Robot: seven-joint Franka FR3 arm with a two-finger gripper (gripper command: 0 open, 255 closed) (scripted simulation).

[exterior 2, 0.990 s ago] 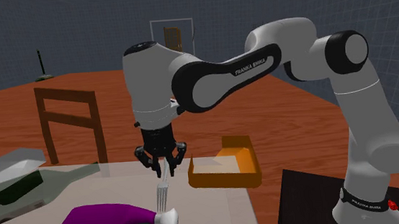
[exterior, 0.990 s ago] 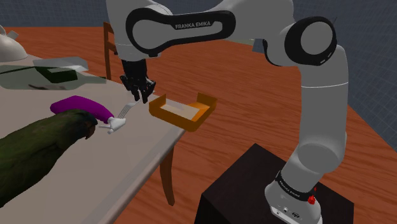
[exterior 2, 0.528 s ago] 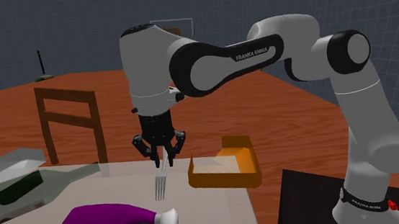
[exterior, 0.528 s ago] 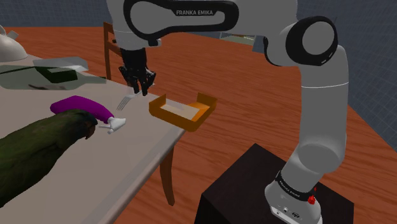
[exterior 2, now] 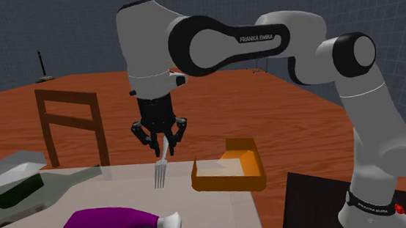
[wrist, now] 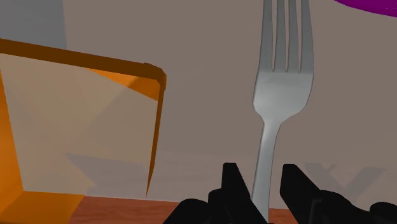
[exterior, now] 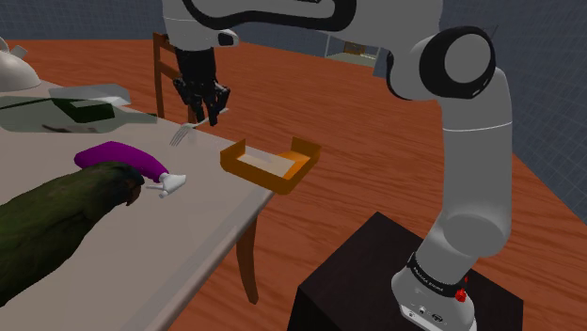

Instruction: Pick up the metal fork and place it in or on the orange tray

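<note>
Between our two black fingers [wrist: 232, 184] we pinch the fork [wrist: 283, 83] by its handle, our gripper [wrist: 259, 173] clamped on it, tines pointing down over the pale table [wrist: 210, 95]. Just beside the fork sits the orange tray [wrist: 156, 79], near the table's edge; the fork is outside it. Farther along the table lies a purple thing [exterior: 113, 153] against a dark green shape [exterior: 56, 221]. Beyond the table stands a wooden chair [exterior 2: 64, 97] on the reddish floor [exterior 2: 298, 132].
</note>
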